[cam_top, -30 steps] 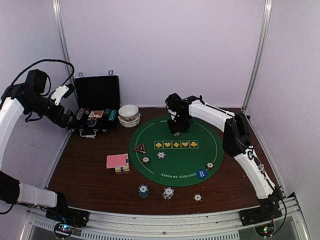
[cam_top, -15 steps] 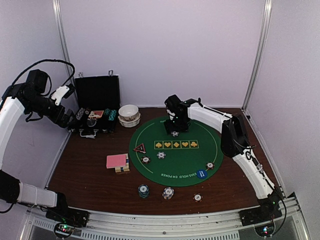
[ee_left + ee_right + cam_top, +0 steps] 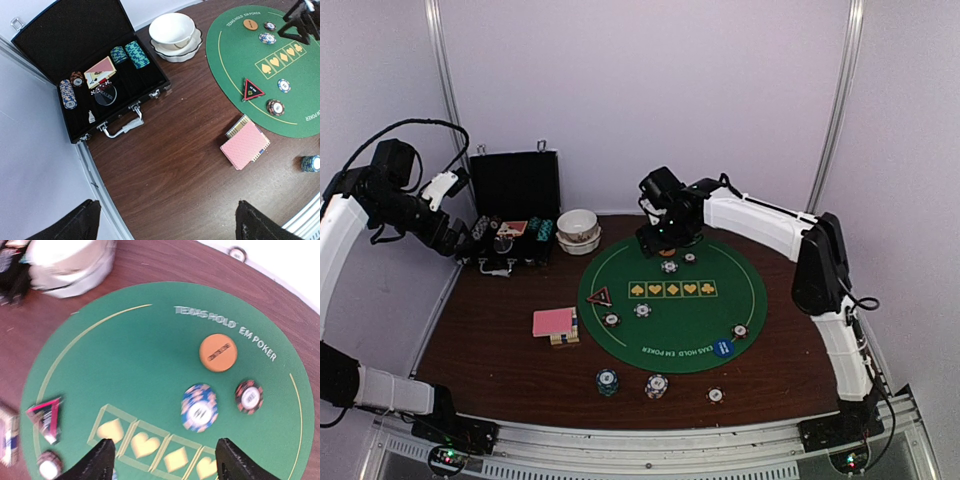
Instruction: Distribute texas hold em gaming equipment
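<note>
Hovering over the blue chip (image 3: 199, 408) and orange button (image 3: 218, 353), the right gripper (image 3: 167, 460) gapes empty; likely one seat's share. Idle, the left gripper (image 3: 170, 225) hangs wide.

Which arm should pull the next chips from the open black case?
Left. The left gripper hangs open near the black case, teal chip stacks in view; the right gripper is over the green felt mat, by the orange marker button.
</note>
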Controlling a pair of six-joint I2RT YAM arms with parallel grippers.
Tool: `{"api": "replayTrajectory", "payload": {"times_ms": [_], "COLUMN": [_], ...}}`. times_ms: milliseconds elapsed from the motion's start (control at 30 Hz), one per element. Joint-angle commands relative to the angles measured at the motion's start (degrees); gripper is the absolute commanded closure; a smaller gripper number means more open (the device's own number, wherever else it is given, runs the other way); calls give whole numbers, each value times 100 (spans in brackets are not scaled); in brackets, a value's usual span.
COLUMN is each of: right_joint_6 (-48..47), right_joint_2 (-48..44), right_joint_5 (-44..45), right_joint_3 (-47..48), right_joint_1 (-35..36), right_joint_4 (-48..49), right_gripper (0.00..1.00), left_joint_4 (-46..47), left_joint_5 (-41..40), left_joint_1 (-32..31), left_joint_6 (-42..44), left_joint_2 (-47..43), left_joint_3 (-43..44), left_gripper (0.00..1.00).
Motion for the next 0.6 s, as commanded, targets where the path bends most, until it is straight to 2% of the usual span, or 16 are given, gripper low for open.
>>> {"api": "replayTrajectory", "payload": {"times_ms": [0, 133, 267, 400, 567], "right_joint_6": [-30, 137, 376, 512, 553], "right_joint_2": [-1043, -1936, -2606, -2920, -2974], "right_joint_5": [-85, -399, -836, -1042, -1209], "right_joint_3": [-1315, -2868, -3968, -4630, -4901], "right_joint_1": [667, 1273, 1896, 2433, 2788], "right_joint_4": [260, 546, 508, 373, 285], "right_gripper": [25, 19, 16, 13, 12], "left_joint_4": [75, 49, -1, -33, -61], "left_joint_5": [4, 1, 3, 36, 84], "left_joint_1": [41, 41, 41, 45, 41], "left_joint_6": [50, 88, 113, 116, 79], "left_joint_2": [-135, -197, -185, -181, -181], "left_joint_3": [66, 52, 84, 107, 133], "left_gripper": [3, 2, 3, 2, 2]}}
